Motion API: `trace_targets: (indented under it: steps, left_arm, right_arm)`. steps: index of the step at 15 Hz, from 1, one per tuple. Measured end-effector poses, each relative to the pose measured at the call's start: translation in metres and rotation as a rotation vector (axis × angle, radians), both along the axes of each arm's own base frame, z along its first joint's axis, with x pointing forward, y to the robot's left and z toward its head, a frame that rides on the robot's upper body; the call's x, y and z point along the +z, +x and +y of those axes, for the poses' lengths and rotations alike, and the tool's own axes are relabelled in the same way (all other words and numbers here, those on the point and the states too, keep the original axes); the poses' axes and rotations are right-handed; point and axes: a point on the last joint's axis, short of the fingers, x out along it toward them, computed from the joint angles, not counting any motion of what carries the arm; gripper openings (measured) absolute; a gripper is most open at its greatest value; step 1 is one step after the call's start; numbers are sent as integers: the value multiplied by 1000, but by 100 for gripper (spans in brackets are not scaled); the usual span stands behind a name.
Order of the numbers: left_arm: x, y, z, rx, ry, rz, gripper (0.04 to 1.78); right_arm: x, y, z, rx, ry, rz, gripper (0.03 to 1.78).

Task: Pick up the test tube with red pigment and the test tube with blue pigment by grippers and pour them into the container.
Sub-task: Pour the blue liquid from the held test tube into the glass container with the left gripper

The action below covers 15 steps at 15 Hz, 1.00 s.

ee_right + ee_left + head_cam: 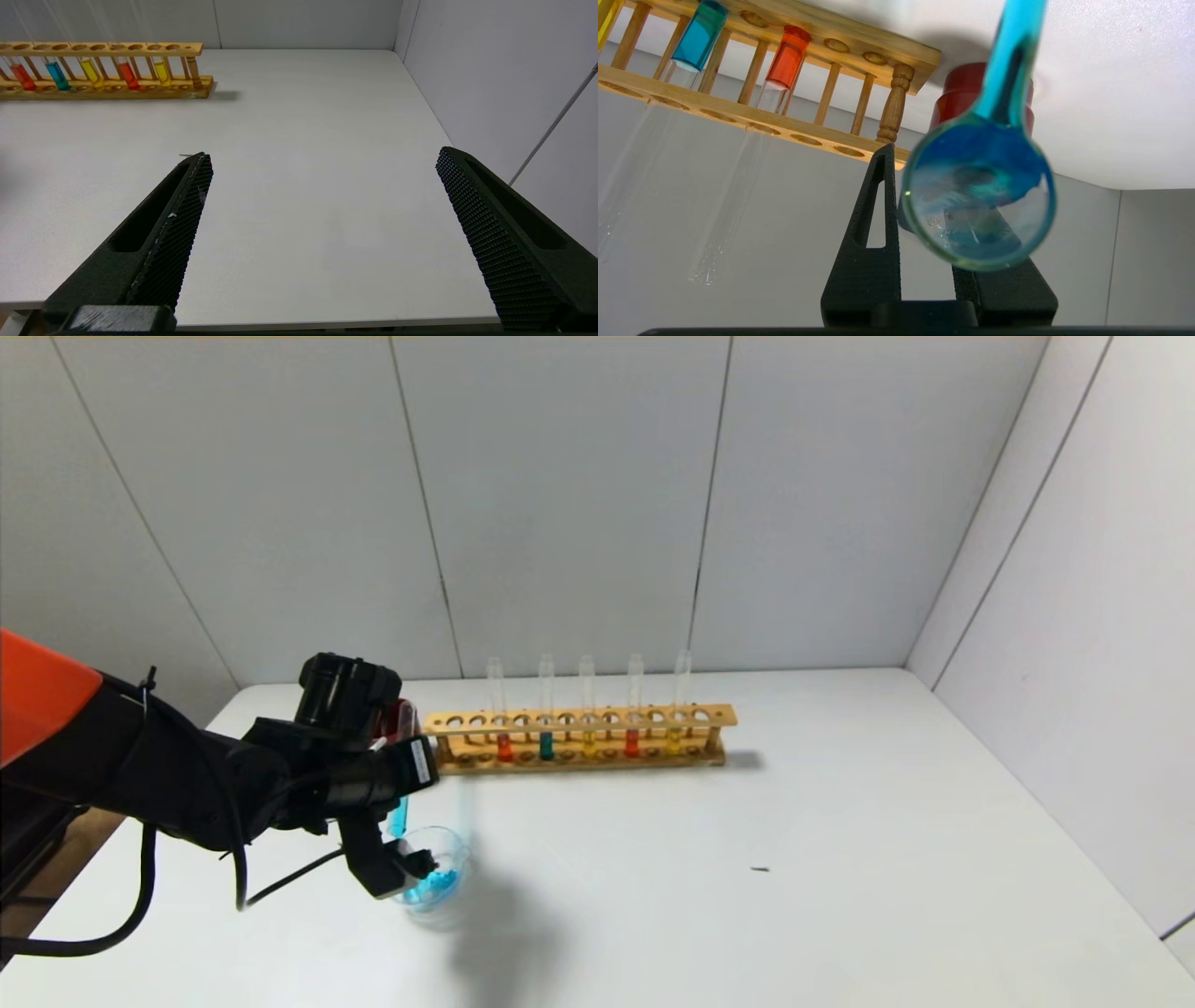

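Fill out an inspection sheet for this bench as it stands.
Surface: white table, with one small dark speck.
Job's things: blue tube tilted over the glass container, which holds blue liquid; orange-red tube upright in the wooden rack, beside a teal, a second red and two yellow tubes.
Clutter: dark red cup behind the left gripper.
Grippers: left gripper jaws shut on the blue tube; right gripper jaws wide open, empty, above the table.
Cables: black cable hanging from the left arm.
Surroundings: grey panel walls.
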Motion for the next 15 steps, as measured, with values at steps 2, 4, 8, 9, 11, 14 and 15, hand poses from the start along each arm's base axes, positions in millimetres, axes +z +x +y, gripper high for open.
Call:
trace_targets:
  steps: [2, 4, 8, 9, 11, 14, 15]
  left_arm:
    - [2, 2, -1, -24, 14, -29, 34]
    - [3, 2, -1, -34, 18, -41, 34]
    - [3, 2, -2, -39, 19, -42, 34]
    - [3, 1, -3, -40, 18, -44, 34]
    - [3, 0, -4, -49, 20, -43, 34]
    - [10, 0, -6, -95, 59, -83, 34]
    - [11, 0, -6, -99, 62, -88, 34]
  right_arm:
    - [0, 0, 0, 0, 0, 0, 175]
    - [0, 0, 0, 0, 0, 0, 175]
    - [0, 0, 0, 0, 0, 0, 175]
    - [0, 0, 0, 0, 0, 0, 175]
    - [0, 0, 0, -1, 0, 0, 175]
    - [0, 0, 0, -1, 0, 0, 175]
    - [0, 0, 0, -1, 0, 0, 175]
